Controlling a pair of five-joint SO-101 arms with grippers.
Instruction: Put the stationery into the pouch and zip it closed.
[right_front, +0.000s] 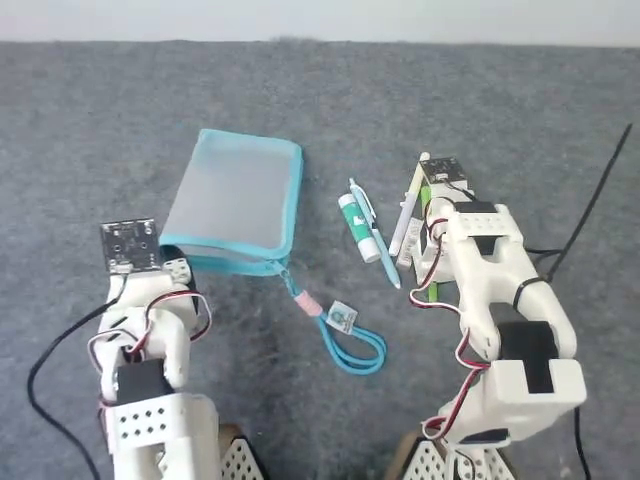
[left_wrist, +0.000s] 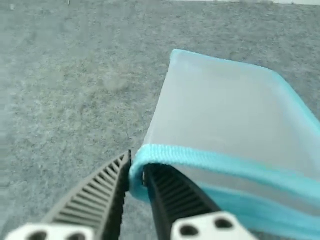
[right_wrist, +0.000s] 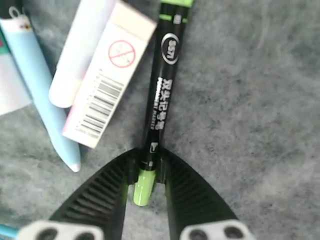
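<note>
A translucent pouch with teal edging lies flat left of centre, its open mouth toward the arms. My left gripper is shut on the teal rim of the pouch at its near left corner. A black and green marker lies on the mat, and my right gripper is shut on its green end. Beside the marker are a boxed eraser, a white pen and a light blue pen. A green and white glue stick lies left of the blue pen.
A teal loop strap with a small tag trails from the zip pull toward the front. The grey mat covers the table. Black cables run along both outer sides.
</note>
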